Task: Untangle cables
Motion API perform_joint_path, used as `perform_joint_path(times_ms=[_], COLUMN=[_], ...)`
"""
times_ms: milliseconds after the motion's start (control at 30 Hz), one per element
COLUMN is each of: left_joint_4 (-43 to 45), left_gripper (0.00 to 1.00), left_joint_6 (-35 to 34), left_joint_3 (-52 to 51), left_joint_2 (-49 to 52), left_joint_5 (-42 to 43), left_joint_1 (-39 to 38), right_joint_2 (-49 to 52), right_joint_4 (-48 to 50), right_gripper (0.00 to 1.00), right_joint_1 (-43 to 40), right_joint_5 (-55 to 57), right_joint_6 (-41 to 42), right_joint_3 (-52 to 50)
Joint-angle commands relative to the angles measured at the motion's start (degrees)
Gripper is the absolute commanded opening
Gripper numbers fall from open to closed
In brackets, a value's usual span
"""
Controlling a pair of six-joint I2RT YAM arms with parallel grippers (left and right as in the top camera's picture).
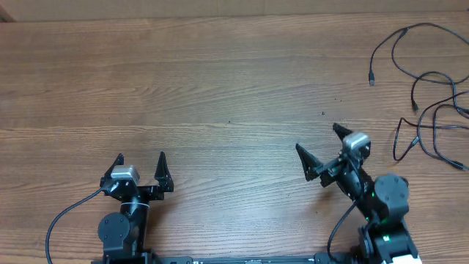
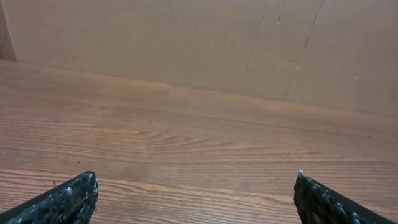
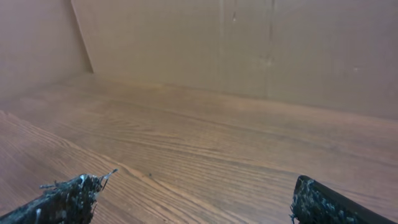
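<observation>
The left gripper, a black claw with two pointed fingers, is spread wide and holds nothing; its fingers hang over bare wood. The right gripper, the same kind of black claw, is also spread wide and holds nothing; it is turned a bit to the left, and its fingers have only wood between them. Both arms sit at the near edge of the brown wooden table; the left one is near the left side and the right one is near the right side. The thin black cables lie in loose loops at the far right of the table; they cross over each other, and some run off the right edge of the overhead view; one small plug points down. The cables are well apart from both grippers. A plain tan wall stands at the far side of the table; it has a few lines and marks on it.
</observation>
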Motion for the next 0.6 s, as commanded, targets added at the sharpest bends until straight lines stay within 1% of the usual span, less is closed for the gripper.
perform_joint_path(times_ms=[0,167,300,467,567], left_joint_4=[-0.1,-0.1,-0.1,-0.1,-0.1], left_gripper=[1.00,1.00,1.00,1.00,1.00], left_joint_6=[-0.8,-0.8,-0.8,-0.8,-0.8], left_joint_3=[-0.3,-0.3,-0.3,-0.3,-0.3], left_joint_2=[-0.5,-0.5,-0.5,-0.5,-0.5], left_joint_5=[0.0,0.0,0.0,0.0,0.0], left_joint_1=[0.6,0.6,0.6,0.6,0.6], right_joint_2=[-4.4,-10.4,-14.6,-17.0,-20.5], right_joint_4=[1.9,3.4,-1.6,-3.9,-7.8], right_gripper=[1.00,1.00,1.00,1.00,1.00], right_joint_1=[0.0,0.0,-0.3,-1.8,-3.3], right_joint_5=[1.1,1.1,1.7,1.7,2.5], right_joint_6=[0.1,0.1,0.1,0.1,0.1], right_joint_3=[-4.6,-10.3,-10.7,-10.7,-10.7])
